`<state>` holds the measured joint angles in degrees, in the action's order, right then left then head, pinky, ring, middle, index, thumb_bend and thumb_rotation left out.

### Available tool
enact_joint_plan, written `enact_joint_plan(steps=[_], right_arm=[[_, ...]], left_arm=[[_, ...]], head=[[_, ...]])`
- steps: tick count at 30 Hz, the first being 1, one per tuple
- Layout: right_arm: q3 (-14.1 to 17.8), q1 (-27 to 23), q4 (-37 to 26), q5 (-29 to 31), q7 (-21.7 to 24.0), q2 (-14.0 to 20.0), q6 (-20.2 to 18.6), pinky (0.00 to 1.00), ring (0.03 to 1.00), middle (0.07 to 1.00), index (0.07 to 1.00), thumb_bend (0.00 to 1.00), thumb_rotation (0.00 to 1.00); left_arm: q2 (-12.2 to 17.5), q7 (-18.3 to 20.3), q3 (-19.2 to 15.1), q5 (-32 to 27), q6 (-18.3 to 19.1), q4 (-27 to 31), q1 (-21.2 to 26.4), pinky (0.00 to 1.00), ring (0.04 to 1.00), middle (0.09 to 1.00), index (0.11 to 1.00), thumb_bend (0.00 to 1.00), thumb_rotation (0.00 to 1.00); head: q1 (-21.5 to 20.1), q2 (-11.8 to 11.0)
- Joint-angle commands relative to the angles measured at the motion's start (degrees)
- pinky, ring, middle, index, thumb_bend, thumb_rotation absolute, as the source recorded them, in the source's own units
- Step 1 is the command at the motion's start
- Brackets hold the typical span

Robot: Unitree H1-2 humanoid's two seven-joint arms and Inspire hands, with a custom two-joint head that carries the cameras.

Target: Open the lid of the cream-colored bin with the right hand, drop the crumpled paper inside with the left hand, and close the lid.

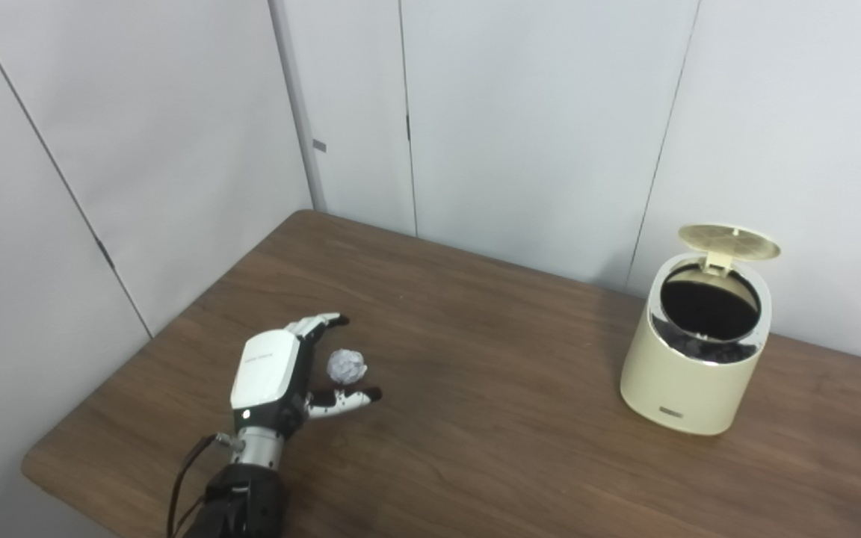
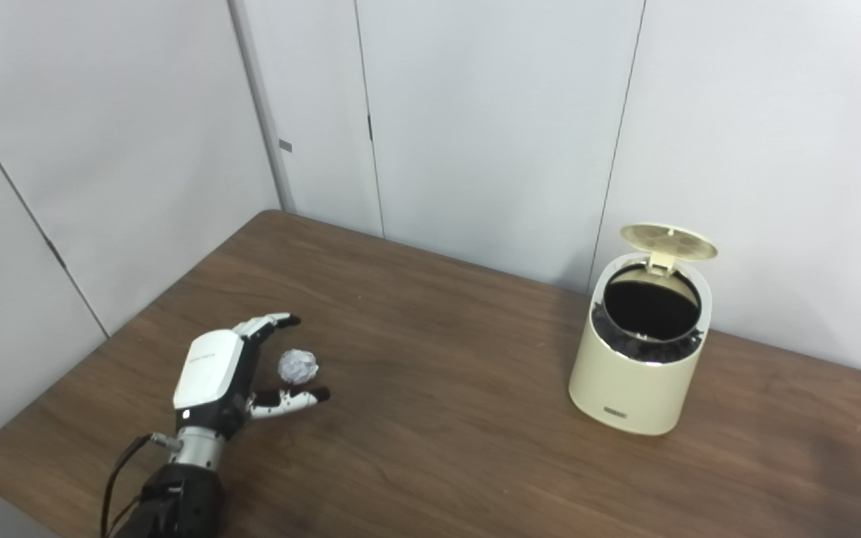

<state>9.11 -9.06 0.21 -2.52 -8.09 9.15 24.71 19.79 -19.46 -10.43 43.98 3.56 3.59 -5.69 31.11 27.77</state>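
A: While the crumpled paper (image 1: pixel 346 365) is lying on the table (image 1: pixel 475 448), where is it sitting relative to the cream-colored bin (image 1: pixel 688 370)?

B: It is resting well to the left of the bin, between the thumb and fingers (image 1: pixel 322 324) of the left hand (image 1: pixel 281 370). The hand is spread and cupping around the ball; it is not yet pinching it. Contact cannot be confirmed.

A: Which step is being executed?

B: Judging by the lid (image 1: pixel 729 241) standing raised at the bin's rear, the opening step is looking complete and the pick-up is now proceeding. The right hand is not appearing in either view.

A: What is the next move requiring?

B: The fingers are needing to close on the ball, then lift and carry it rightward over the bin.

A: Orientation?

B: The paper is roughly round, showing no long axis. The bin is standing upright, its dark mouth facing upward.
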Motion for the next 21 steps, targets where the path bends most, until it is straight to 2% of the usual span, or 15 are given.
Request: enact_joint_plan(steps=[1, 6, 10, 14, 21], right_arm=[[0.5, -1.7, -1.6, 0.8, 0.3, 0.8, 2.1, 0.58, 0.721, 0.719, 0.692, 0.06, 0.75], [0.6, -1.4, -1.9, 1.5, 0.9, 0.9, 2.1, 0.58, 0.72, 0.717, 0.689, 0.05, 0.74], [0.8, -1.1, -2.3, 2.6, 1.4, 0.7, 1.9, 0.59, 0.721, 0.717, 0.69, 0.05, 0.73], [1.3, -1.0, -2.3, 2.7, 1.3, 0.6, 1.9, 0.58, 0.718, 0.713, 0.683, 0.07, 0.72], [1.3, -0.6, -3.1, 2.0, 1.6, 0.7, 1.8, 0.58, 0.719, 0.717, 0.688, 0.04, 0.72]], left_arm=[[2.0, -0.9, -0.4, 1.2, 0.4, 1.8, 0.5, 0.61, 0.736, 0.76, 0.753, 1.0, 0.39], [2.0, -1.7, 0.2, 2.0, 0.3, 0.8, 0.6, 0.55, 0.675, 0.721, 0.725, 1.0, 0.41], [2.3, 1.2, 1.3, 2.4, 2.4, 0.4, 0.8, 0.55, 0.673, 0.714, 0.711, 1.0, 0.45], [2.9, 2.4, 2.0, 1.9, 3.5, -1.5, 1.5, 0.55, 0.667, 0.714, 0.709, 1.0, 0.44], [4.0, 5.9, 3.4, 0.8, 6.3, -2.3, 3.3, 0.56, 0.675, 0.719, 0.715, 1.0, 0.44]], head=[[0.0, 0.0], [-0.3, 0.2], [-0.4, 0.3], [-0.4, 0.5], [-1.1, 0.7]])
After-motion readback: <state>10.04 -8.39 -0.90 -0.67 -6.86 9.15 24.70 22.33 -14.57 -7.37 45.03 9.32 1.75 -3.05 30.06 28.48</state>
